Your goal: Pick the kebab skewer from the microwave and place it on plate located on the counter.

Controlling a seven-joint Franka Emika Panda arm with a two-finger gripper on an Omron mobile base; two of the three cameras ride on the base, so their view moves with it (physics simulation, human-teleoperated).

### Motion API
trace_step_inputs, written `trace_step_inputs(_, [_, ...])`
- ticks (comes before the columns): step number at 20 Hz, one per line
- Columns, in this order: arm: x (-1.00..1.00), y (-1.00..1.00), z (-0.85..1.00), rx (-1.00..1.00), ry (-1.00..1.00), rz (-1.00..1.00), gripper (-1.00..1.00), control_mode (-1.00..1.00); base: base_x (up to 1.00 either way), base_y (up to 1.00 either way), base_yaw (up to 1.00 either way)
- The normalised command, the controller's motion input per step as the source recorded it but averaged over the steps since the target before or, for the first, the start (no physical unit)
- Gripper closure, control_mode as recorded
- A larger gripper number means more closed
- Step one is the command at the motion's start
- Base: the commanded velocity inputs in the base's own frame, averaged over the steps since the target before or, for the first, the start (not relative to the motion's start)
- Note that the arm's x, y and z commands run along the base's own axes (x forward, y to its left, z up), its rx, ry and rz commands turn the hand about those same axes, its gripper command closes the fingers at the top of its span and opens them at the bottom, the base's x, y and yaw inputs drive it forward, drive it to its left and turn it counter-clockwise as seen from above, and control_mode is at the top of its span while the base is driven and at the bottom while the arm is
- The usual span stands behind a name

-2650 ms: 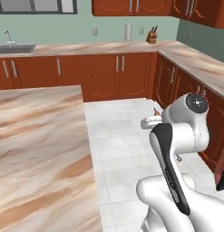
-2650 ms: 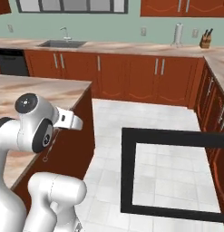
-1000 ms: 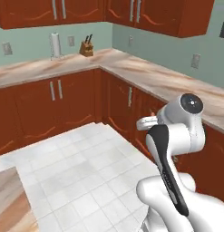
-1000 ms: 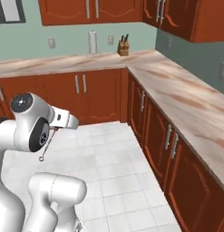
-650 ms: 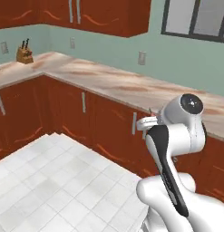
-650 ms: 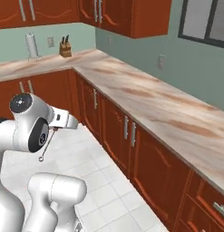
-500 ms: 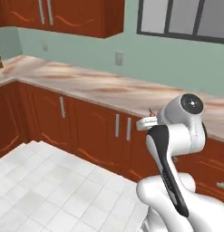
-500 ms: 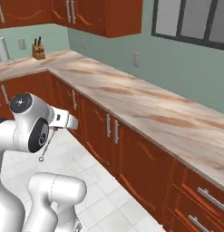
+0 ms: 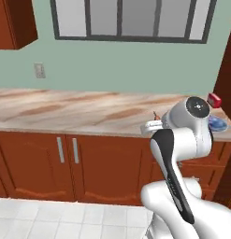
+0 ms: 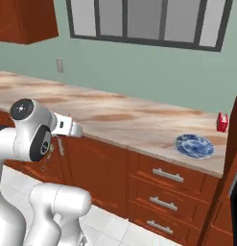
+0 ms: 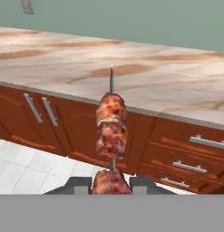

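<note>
Left base view: you see the counter (image 9: 65, 109) under a window (image 9: 131, 21); right base view: the plate (image 10: 195, 145) sits near the counter's right end; hand view: the gripper (image 11: 111, 183) is clamped on the kebab skewer (image 11: 111, 131), pointing toward the counter edge.

the white franka panda arm (image 9: 175, 154) stands folded tight above its base, elbow bent, wrist level. its two-finger gripper (image 11: 111, 183) reaches forward toward 12 o'clock, dark fingertips (image 11: 142, 183) clamped on the brownish-red chunked kebab skewer (image 11: 111, 131).
</note>
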Motion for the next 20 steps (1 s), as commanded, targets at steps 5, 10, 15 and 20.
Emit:
trace_step_inputs(5, [0.00, 0.00, 0.00, 0.00, 0.00, 0.00, 1.00, 1.00, 0.62, -0.21, -0.62])
trace_step_inputs(10, [0.00, 0.00, 0.00, 0.00, 0.00, 0.00, 1.00, 1.00, 0.65, -0.09, -0.44])
trace_step_inputs(15, [0.00, 0.00, 0.00, 0.00, 0.00, 0.00, 1.00, 1.00, 0.55, -0.24, -0.29])
trace_step_inputs(20, [0.00, 0.00, 0.00, 0.00, 0.00, 0.00, 1.00, 1.00, 0.42, -0.56, -0.01])
